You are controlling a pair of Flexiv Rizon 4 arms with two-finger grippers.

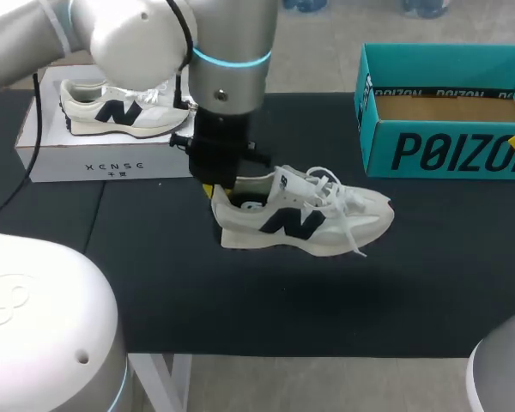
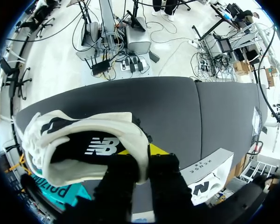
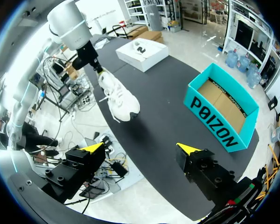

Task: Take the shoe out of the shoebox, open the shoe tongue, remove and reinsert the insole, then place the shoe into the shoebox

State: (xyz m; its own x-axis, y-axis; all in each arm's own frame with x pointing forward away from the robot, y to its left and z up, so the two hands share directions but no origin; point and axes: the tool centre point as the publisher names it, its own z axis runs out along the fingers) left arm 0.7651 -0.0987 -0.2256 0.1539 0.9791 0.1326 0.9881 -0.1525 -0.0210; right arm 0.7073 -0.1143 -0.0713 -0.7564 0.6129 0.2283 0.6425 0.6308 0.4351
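Left gripper (image 1: 216, 184): clamped on the heel collar of the shoe (image 1: 302, 220) — one finger inside, one outside.
Shoe: held up above the table (image 1: 240, 300), between white box (image 1: 103, 163) and shoebox (image 1: 446, 146).
Right gripper (image 3: 141, 149): gaped wide, empty — well apart.

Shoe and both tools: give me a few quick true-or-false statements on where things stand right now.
The left tool is shut on the heel of the shoe. True.
The teal shoebox holds a shoe. False: it is empty.
The right tool is open, holding nothing. True.
The gripped shoe sits on the white box. False: it is between the boxes; a second shoe sits on that box.
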